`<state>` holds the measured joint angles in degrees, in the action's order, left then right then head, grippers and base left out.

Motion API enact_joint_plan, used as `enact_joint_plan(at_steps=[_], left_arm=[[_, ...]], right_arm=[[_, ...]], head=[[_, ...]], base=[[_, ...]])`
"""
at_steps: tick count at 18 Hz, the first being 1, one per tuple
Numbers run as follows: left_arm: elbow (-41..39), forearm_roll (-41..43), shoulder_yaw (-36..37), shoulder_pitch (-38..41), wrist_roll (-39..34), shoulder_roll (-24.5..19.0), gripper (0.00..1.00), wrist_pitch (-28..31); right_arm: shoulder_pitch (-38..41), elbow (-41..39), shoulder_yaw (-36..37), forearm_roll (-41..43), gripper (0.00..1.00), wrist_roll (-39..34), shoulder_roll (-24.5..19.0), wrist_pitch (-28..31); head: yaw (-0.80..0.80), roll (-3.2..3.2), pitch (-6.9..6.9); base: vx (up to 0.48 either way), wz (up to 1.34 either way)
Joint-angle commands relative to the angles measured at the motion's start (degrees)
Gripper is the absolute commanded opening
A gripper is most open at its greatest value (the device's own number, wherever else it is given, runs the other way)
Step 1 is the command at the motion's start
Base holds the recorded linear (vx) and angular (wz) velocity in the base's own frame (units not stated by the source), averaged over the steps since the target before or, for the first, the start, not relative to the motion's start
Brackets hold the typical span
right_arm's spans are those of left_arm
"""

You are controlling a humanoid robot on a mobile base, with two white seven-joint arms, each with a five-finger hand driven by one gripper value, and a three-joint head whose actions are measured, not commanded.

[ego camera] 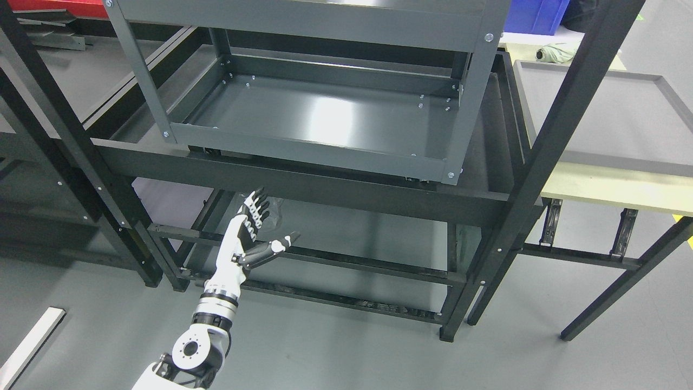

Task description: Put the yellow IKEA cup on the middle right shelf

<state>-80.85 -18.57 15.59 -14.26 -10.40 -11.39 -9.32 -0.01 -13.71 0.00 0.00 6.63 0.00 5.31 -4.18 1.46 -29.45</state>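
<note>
Grey metal shelf rack (303, 162) stands above the left robot hand (252, 230), whose fingers are wide and hold nothing.

One robot hand (254, 230) shows, along with one black shelving rack (303, 184), one grey metal tray frame (325, 116) resting on it, one bench (612, 184) at the right, one blue bin (536, 15) and one white strip (30, 346) on the floor.

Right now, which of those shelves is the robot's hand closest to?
The low dark shelf near the floor: the open left hand hovers at its front left edge, empty. The grey tray shelf sits well above the hand, and the side table tray is far right.
</note>
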Motion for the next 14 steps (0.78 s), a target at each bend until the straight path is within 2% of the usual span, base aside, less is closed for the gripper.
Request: enact_joint_plan(at_steps=[1, 4, 6, 14], left_arm=[[-6.8, 9.2, -10.4, 10.7, 0.7, 9.6, 0.99, 1.0], [-7.3, 9.4, -10.0, 13.2, 6.4, 9.9, 0.96, 4.1], [-5.4, 9.4, -9.4, 12.2, 6.5, 10.4, 0.98, 6.9], [-5.1, 9.4, -9.8, 12.9, 6.7, 10.4, 0.99, 5.4]], right_arm=[[0.8, 0.0, -1.0, 1.4, 0.99, 0.0, 1.0, 0.0], [0.8, -0.1, -1.0, 1.4, 0.99, 0.0, 1.0, 0.0], [0.8, 0.0, -1.0, 1.4, 0.99, 0.0, 1.0, 0.0], [0.8, 0.0, -1.0, 1.4, 0.99, 0.0, 1.0, 0.0]], head=[[0.00, 0.00, 0.00], [0.00, 0.00, 0.00], [0.00, 0.00, 0.00], [0.00, 0.00, 0.00]], base=[[0.000, 0.00], [0.000, 0.00], [0.000, 0.00], [0.000, 0.00]])
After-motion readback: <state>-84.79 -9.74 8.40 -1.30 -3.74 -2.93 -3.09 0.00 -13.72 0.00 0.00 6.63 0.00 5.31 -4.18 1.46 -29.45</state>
